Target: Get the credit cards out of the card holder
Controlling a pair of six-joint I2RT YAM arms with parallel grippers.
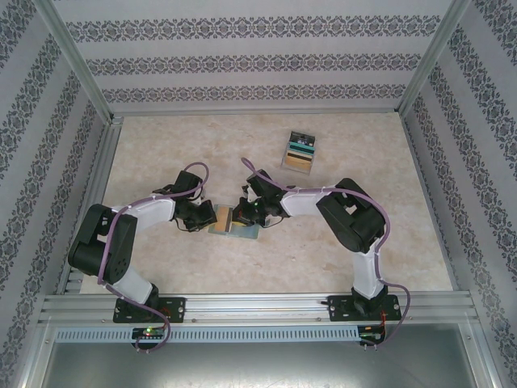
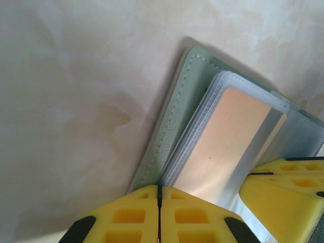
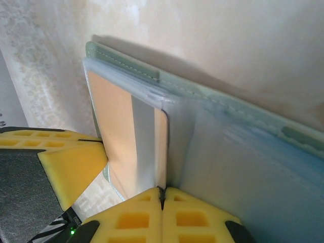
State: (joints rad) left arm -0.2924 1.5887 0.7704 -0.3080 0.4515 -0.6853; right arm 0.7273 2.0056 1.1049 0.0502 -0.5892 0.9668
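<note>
The card holder (image 1: 245, 233) lies open mid-frame. The left gripper (image 2: 159, 195) has its jaws closed at the sleeve edge, bottom of frame. The right gripper (image 3: 162, 195) has its jaws closed against the tan card (image 3: 114, 136)

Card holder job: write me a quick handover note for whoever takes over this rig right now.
Left gripper: shut, at the edge of the open card holder.
Right gripper: shut at the edge of the tan card; I cannot tell whether it truly pinches it.
Things: the card holder lies open on the table between both arms, with the tan card in its clear sleeves. A pile of cards lies apart, farther back on the right.
Done: that pile is out.
Left: pull the tan card free. Whether more cards remain inside cannot be told.
</note>
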